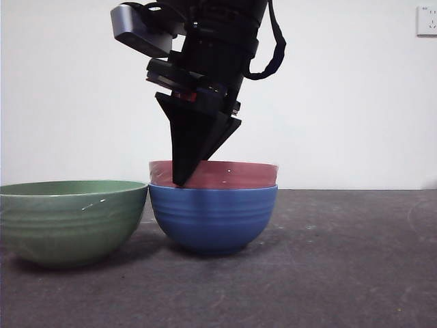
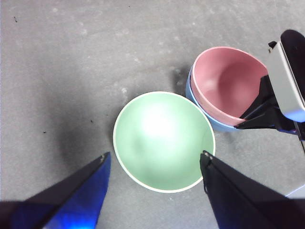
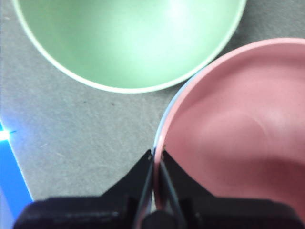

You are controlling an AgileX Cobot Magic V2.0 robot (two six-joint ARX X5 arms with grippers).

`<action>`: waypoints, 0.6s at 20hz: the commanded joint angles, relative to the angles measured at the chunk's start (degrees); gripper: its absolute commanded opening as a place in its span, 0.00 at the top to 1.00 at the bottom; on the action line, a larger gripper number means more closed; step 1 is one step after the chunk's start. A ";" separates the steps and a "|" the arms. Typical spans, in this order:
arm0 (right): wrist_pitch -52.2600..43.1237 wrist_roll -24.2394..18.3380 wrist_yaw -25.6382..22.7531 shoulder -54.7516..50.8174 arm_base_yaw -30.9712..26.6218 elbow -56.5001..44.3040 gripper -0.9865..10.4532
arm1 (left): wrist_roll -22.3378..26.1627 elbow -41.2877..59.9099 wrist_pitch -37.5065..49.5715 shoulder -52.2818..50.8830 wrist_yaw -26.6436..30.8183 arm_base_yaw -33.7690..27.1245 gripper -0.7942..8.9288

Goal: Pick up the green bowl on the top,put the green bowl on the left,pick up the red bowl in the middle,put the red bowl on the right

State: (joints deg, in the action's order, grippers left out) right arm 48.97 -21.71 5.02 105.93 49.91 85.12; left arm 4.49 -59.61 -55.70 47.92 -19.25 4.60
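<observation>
Red bowl pinched at rim by right hand; green bowl set on desk.

Front: green bowl (image 1: 72, 220) is seen on desk (image 1: 328, 273), left of blue bowl (image 1: 213, 217), w/ red bowl (image 1: 229, 175) nested in it; right hand (image 1: 183, 179) is clamped on red rim.
L wrist: left hand (image 2: 155, 162) is held open above green bowl (image 2: 163, 141).
R wrist: 2 jaws are closed on red bowl (image 3: 238, 138) rim.
</observation>
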 commanded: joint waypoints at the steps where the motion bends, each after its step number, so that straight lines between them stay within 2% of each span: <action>1: -0.20 -0.28 0.31 -1.55 0.20 0.72 0.92 | 0.72 0.22 0.31 0.00 -0.28 -0.17 0.59; 5: -0.26 -0.46 -3.93 -5.49 0.17 0.83 0.92 | 0.70 0.22 0.33 0.00 -0.28 -0.17 0.59; 8: -0.11 -0.11 -4.96 -9.99 0.00 0.83 0.92 | 0.70 0.22 0.33 0.00 -0.28 -0.17 0.59; 12: 2.47 2.75 -13.53 -19.12 -0.85 0.83 0.92 | 0.70 0.22 0.44 0.00 -0.28 -0.17 0.59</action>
State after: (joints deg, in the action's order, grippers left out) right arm 51.62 -20.21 -7.92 87.55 49.28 85.56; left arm 4.49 -59.61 -55.68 47.92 -19.25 4.60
